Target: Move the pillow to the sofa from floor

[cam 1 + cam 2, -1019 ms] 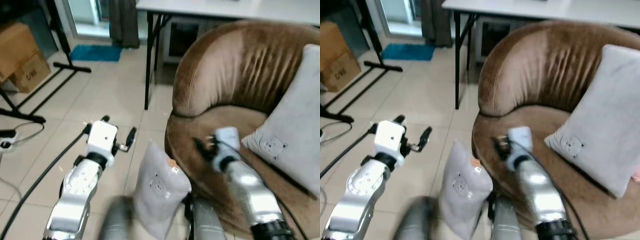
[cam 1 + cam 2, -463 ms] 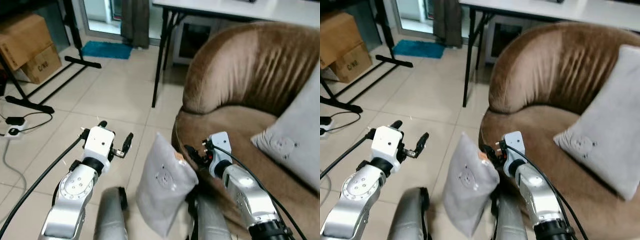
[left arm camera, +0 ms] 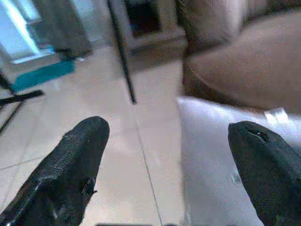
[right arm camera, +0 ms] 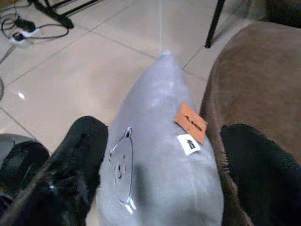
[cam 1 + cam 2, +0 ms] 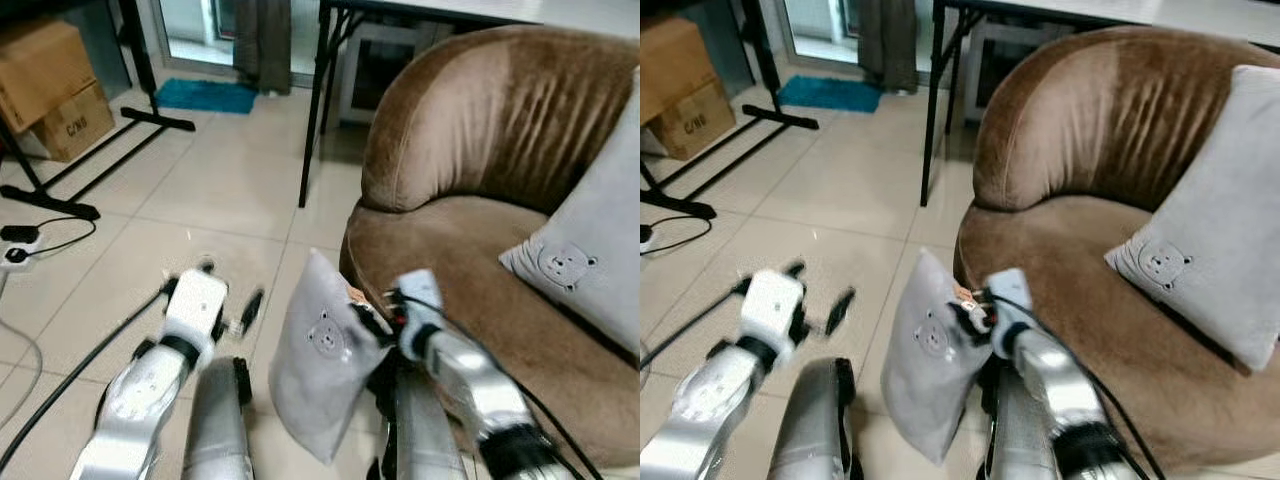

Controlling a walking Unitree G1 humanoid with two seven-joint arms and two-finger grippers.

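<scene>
My right gripper (image 4: 160,160) straddles the grey bear-print pillow (image 5: 325,365), fingers apart; left gripper (image 3: 169,155) spread wide, left of it.

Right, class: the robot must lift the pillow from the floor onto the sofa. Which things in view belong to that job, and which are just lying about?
Part of the job:
grey bear pillow on the floor
brown sofa
right gripper, fingers either side of the pillow's top
left gripper, open beside it

Just lying about:
second bear pillow on the sofa
cardboard boxes
blue mat
power strip
</scene>
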